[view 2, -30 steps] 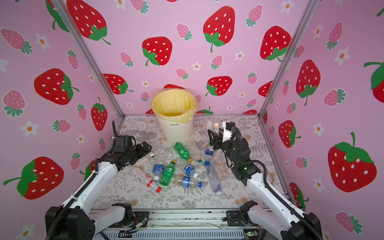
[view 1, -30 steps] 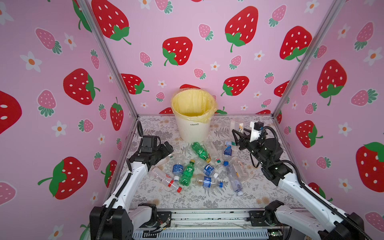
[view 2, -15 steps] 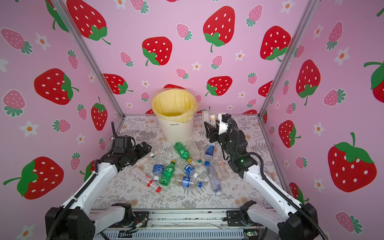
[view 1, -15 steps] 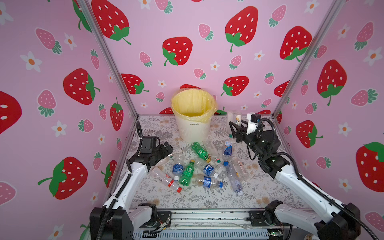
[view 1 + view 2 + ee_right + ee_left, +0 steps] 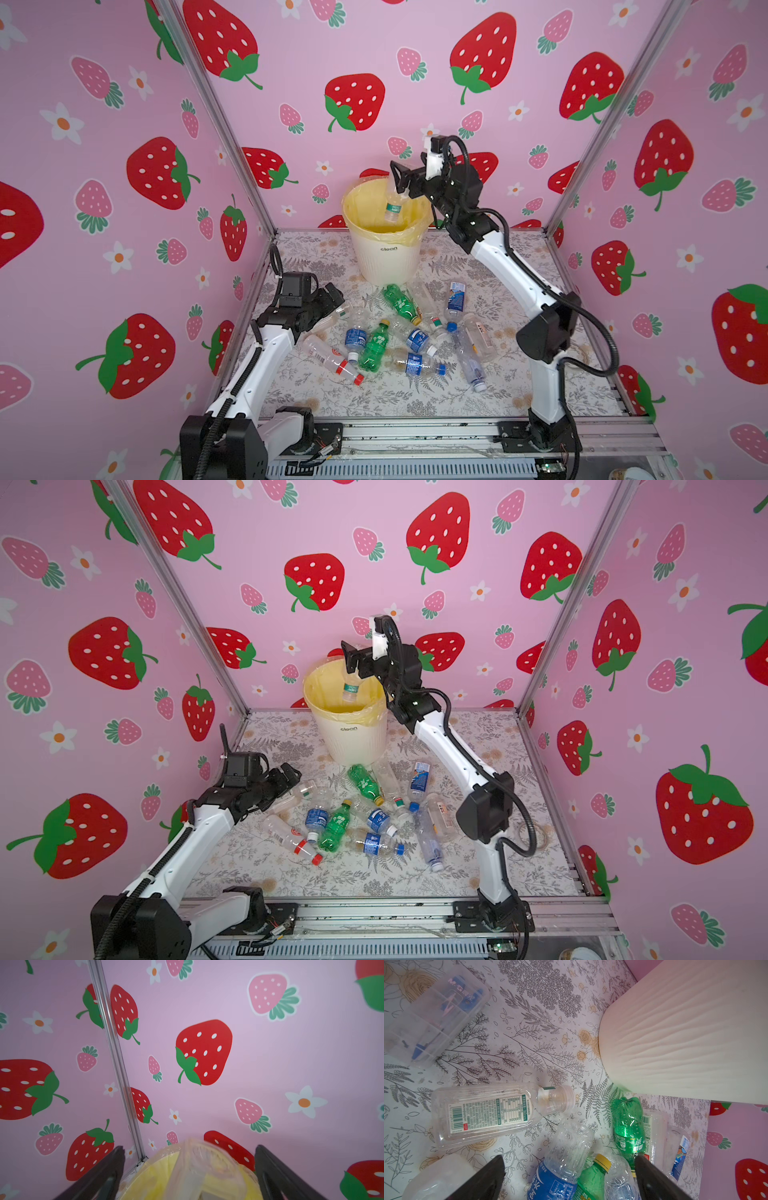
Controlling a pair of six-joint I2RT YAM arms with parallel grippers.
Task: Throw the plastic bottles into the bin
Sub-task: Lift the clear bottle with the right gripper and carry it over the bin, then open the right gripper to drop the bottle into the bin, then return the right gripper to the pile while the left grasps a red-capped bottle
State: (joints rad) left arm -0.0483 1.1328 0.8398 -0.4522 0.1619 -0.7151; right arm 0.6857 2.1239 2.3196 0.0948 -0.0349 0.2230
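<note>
The white bin (image 5: 388,253) (image 5: 351,733) with a yellow liner stands at the back of the table. My right gripper (image 5: 401,183) (image 5: 351,658) hangs open just above its rim. A clear bottle (image 5: 392,205) (image 5: 350,688) is free of the jaws and dropping into the bin; it shows as a blur (image 5: 199,1167) in the right wrist view. Several plastic bottles (image 5: 405,336) lie heaped in front of the bin, two of them green (image 5: 401,303) (image 5: 376,343). My left gripper (image 5: 336,297) (image 5: 569,1167) is open and low at the heap's left edge, holding nothing.
In the left wrist view a flat clear bottle (image 5: 483,1113) lies apart from the heap. A clear stationery case (image 5: 431,1012) lies beyond it, and the bin's ribbed wall (image 5: 685,1032) is close by. Pink strawberry walls enclose three sides.
My right arm rose from the heap and swung over the bin with a clear bottle. Its jaws have opened and the bottle is falling. The left arm has not moved.
</note>
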